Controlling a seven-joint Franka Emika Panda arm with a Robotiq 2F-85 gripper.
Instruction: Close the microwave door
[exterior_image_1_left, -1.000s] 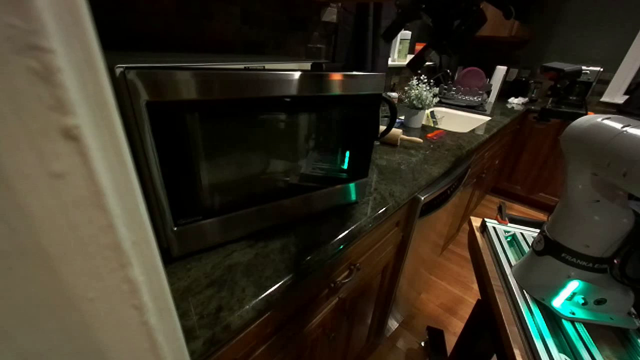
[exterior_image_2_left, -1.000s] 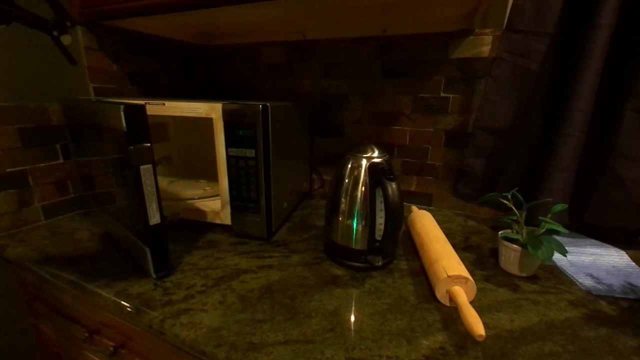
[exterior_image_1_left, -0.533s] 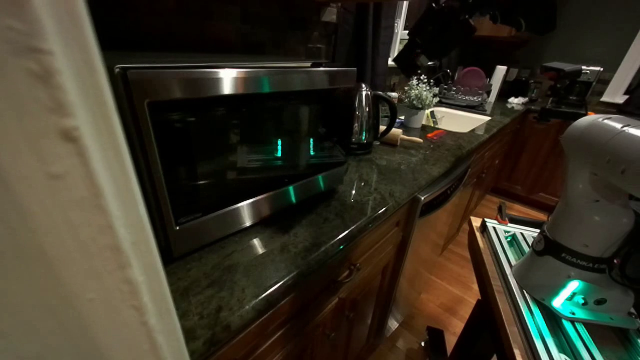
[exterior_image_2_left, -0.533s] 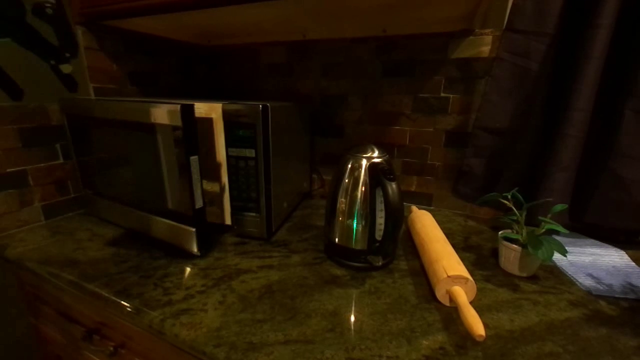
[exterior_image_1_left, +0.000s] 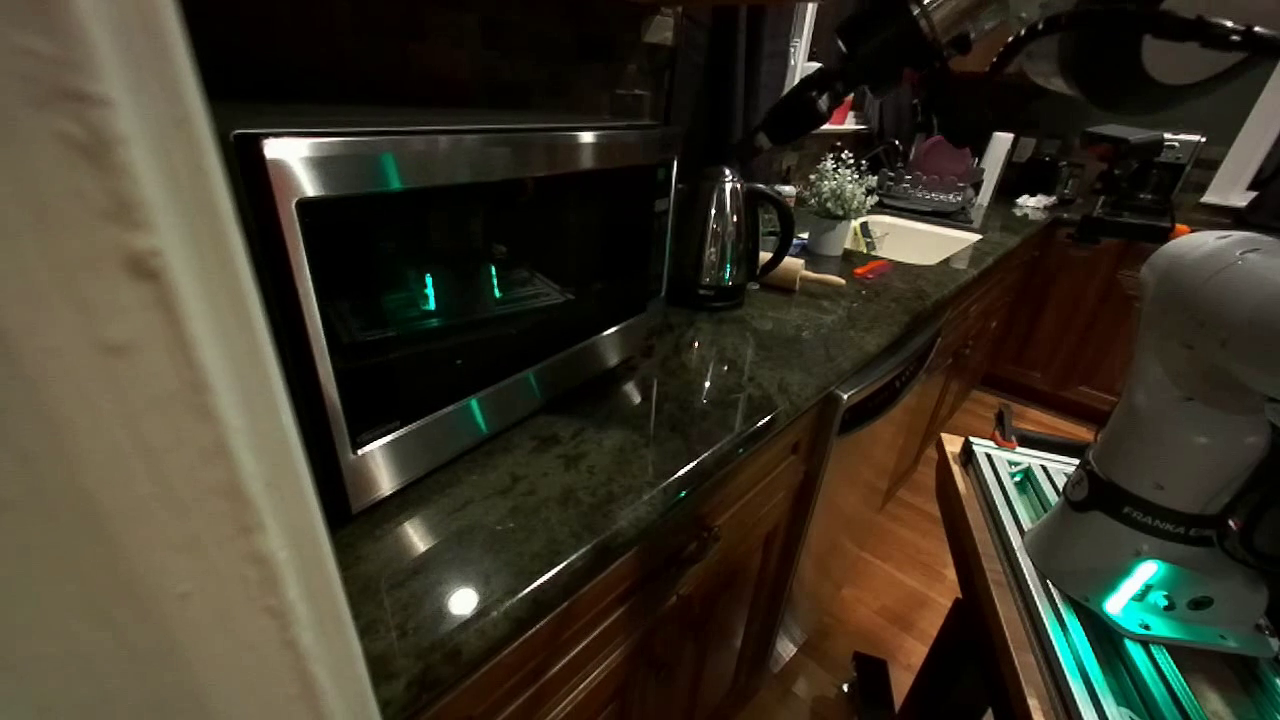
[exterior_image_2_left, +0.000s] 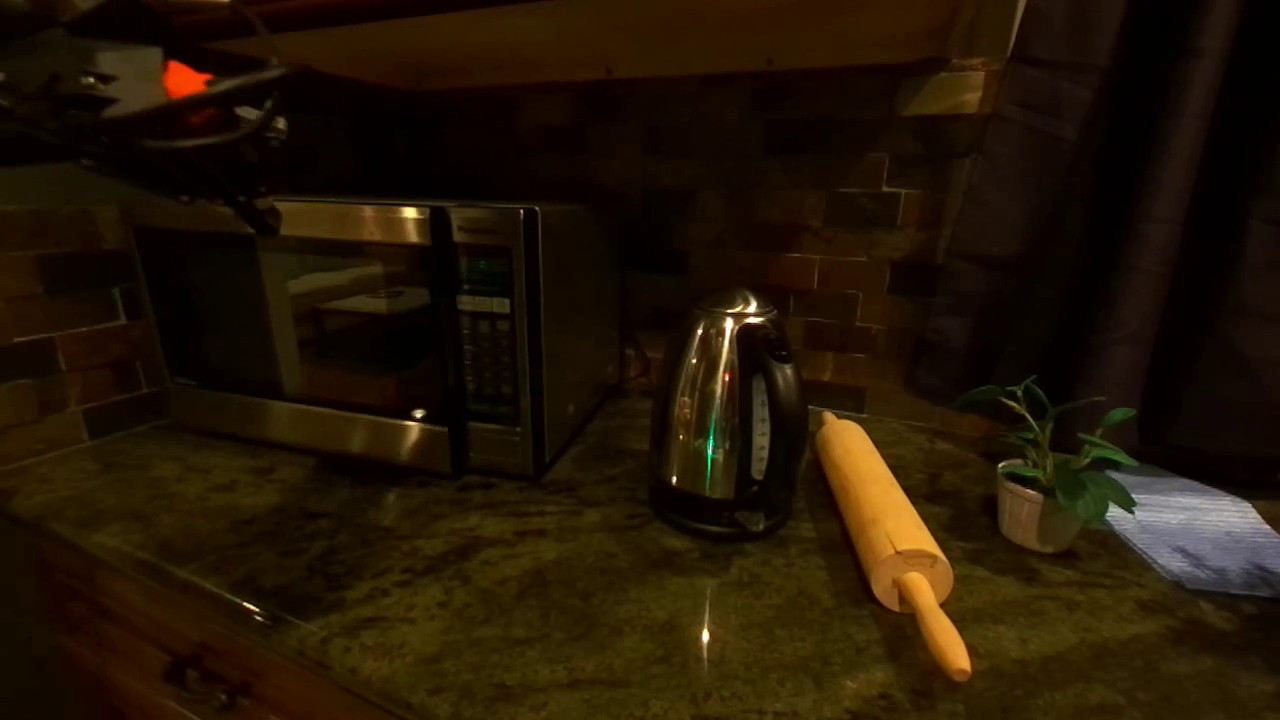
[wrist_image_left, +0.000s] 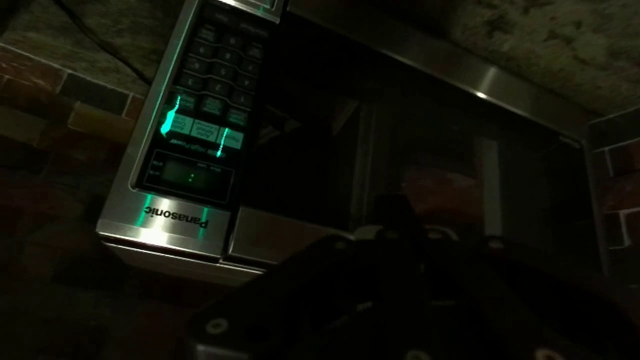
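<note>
One microwave (exterior_image_2_left: 582, 330) parked in the back corner of the bench (exterior_image_2_left: 520, 620), by the brick wall (exterior_image_2_left: 860, 255). Microwave door (exterior_image_1_left: 480, 290) is on its front, facing the bench's front edge; dark glass, steel bands top and bottom. Door sits in line with the control panel (wrist_image_left: 215, 90), thin seam between them in the wrist view, so it reads as closed. Latched or just resting: cannot tell. Display (wrist_image_left: 192, 176) glows green. Wrist view is upside down, Panasonic lettering (wrist_image_left: 176, 216) inverted.

Gripper (wrist_image_left: 395, 210) clenched, as far as the dark allows: fingertips come together in a single narrow tip. In the wrist view it covers part of the door's upper area; in an exterior view a gap shows between tip and door, so apart.

Kettle (exterior_image_2_left: 715, 410) upright, between microwave and rolling pin (exterior_image_2_left: 885, 515), well in from the front edge. Rolling pin lies flat, far handle near the back edge. Next along: potted plant (exterior_image_2_left: 1040, 515), pale sheet (exterior_image_2_left: 1200, 530) just beside it, flat on the bench; cloth or paper, unclear.

Further down the bench in an exterior view: sink (exterior_image_1_left: 930, 242), dish rack (exterior_image_1_left: 930, 192) behind it, red item (exterior_image_1_left: 872, 268) near the sink's edge, too small to identify. Arm base (exterior_image_1_left: 1150, 520) on a separate stand (exterior_image_1_left: 998, 600), off the bench's front edge, green light (exterior_image_1_left: 1130, 587) on.
</note>
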